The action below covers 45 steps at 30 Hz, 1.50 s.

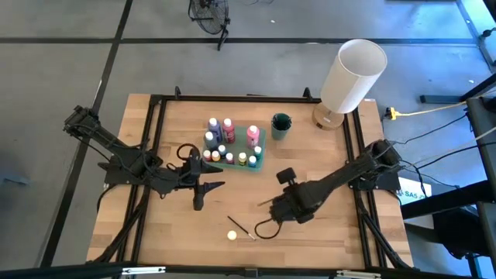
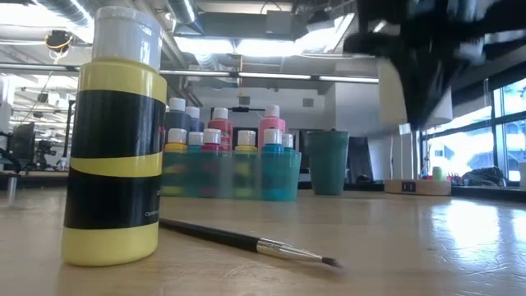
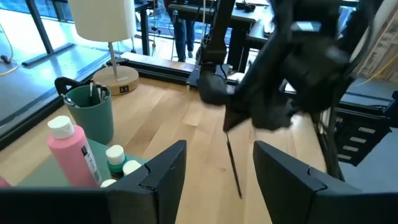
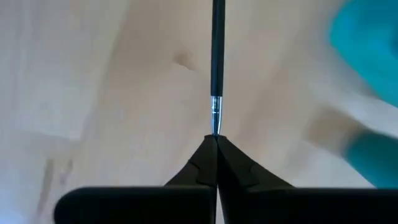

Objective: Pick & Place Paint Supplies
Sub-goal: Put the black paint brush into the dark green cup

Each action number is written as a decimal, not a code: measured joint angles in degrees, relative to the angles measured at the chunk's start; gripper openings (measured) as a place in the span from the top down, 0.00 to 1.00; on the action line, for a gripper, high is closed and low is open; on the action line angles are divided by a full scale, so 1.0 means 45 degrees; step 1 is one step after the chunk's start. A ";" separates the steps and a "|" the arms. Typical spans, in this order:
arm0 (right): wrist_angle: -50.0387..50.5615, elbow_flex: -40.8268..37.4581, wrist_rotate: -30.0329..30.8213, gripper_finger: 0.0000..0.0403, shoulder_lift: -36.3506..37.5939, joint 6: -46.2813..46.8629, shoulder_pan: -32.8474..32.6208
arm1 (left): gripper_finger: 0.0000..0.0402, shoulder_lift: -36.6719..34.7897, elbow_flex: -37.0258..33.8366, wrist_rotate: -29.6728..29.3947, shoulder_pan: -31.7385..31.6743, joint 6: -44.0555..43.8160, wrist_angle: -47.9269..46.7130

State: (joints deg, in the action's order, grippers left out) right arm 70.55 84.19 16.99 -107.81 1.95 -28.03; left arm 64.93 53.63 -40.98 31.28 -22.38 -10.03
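Note:
A teal tray (image 1: 259, 160) at the table's middle holds several white-capped paint bottles (image 1: 228, 125). A yellow bottle (image 2: 111, 164) stands near the front edge, and a dark-handled brush (image 2: 246, 241) lies flat beside it. My right gripper (image 4: 216, 138) hovers right of centre (image 1: 271, 205), shut on a second thin brush (image 3: 233, 162). My left gripper (image 1: 209, 195) waits open, left of the tray, with nothing between its fingers (image 3: 155, 180). My right gripper pinches the brush's metal ferrule (image 4: 216, 121) at its bristle end between its two fingertips. The fingers point steeply down and lie across the brush. The dark handle (image 4: 217, 50) sticks out sideways from them, roughly level.
A teal cup (image 1: 280, 125) holding brushes stands just right of the tray. A lamp with a big white cylinder shade (image 1: 353, 76) stands at the far right corner. A black frame (image 1: 232, 98) runs round the tabletop. Bare wood lies between the two grippers and along the front.

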 joint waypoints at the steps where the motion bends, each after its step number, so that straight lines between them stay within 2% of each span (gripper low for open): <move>1: 0.0645 0.0395 0.0491 1.00 0.0000 0.0335 -0.0132 | 0.55 -0.0001 0.0000 0.0003 0.0039 0.0081 -0.0003; 7: 0.4460 0.1885 0.3907 1.00 0.0035 0.2469 -0.0542 | 0.55 -0.0098 0.0000 -0.0020 0.0163 0.0817 0.0001; 12: 0.4365 0.1900 0.5417 1.00 0.0101 0.2004 -0.0203 | 0.55 -0.0391 0.0011 -0.0355 0.0296 0.1249 0.0021; 15: 0.4330 0.1776 0.5880 1.00 0.0011 0.1180 0.0422 | 0.55 -0.0566 0.0010 -0.0341 0.0451 0.1299 -0.0019; 22: 0.4336 0.1794 0.7880 1.00 0.0400 -0.0592 0.1573 | 0.55 -0.0813 0.0010 -0.0418 0.0871 0.1387 -0.0187; 31: 0.4327 0.1794 0.9403 1.00 0.1816 -0.3191 0.2529 | 0.55 -0.0813 0.0010 -0.0677 0.1124 0.1578 -0.0387; 40: 0.4318 0.1751 0.9609 1.00 0.3592 -0.4364 0.3848 | 0.55 -0.0808 0.0010 -0.0677 0.1115 0.1148 -0.0389; 45: 0.4319 0.0846 1.0212 1.00 0.4409 -0.5636 0.4435 | 0.55 -0.0808 0.0005 -0.0687 0.1115 0.1138 -0.0387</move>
State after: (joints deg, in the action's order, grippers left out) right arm 89.98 88.00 62.94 -87.97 -23.41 -8.07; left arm 61.30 53.65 -44.07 36.29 -17.26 -11.77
